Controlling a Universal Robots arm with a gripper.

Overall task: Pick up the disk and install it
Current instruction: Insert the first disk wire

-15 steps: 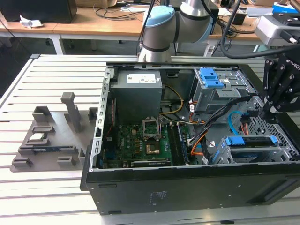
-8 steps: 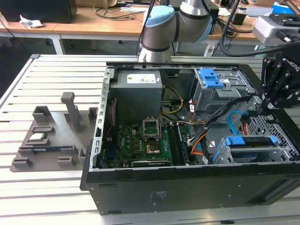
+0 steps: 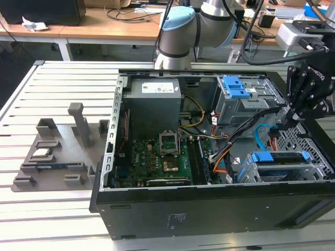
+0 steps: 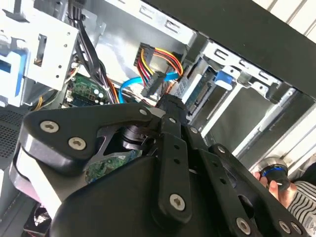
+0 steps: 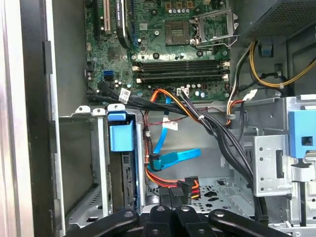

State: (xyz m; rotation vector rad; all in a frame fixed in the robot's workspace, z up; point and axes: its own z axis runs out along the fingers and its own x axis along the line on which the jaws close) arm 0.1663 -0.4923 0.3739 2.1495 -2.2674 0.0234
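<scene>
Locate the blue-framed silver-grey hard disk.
The blue-framed disk sits in the grey metal bay at the black computer case's near corner on the exterior view's right, below the black gripper.

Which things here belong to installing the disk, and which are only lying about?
Belong to the job: the disk, in the lower drive cage; the gripper, above the cables beside it.
Lying about: CPU chip on the grey fixture plate; power supply; upper drive cage.
</scene>
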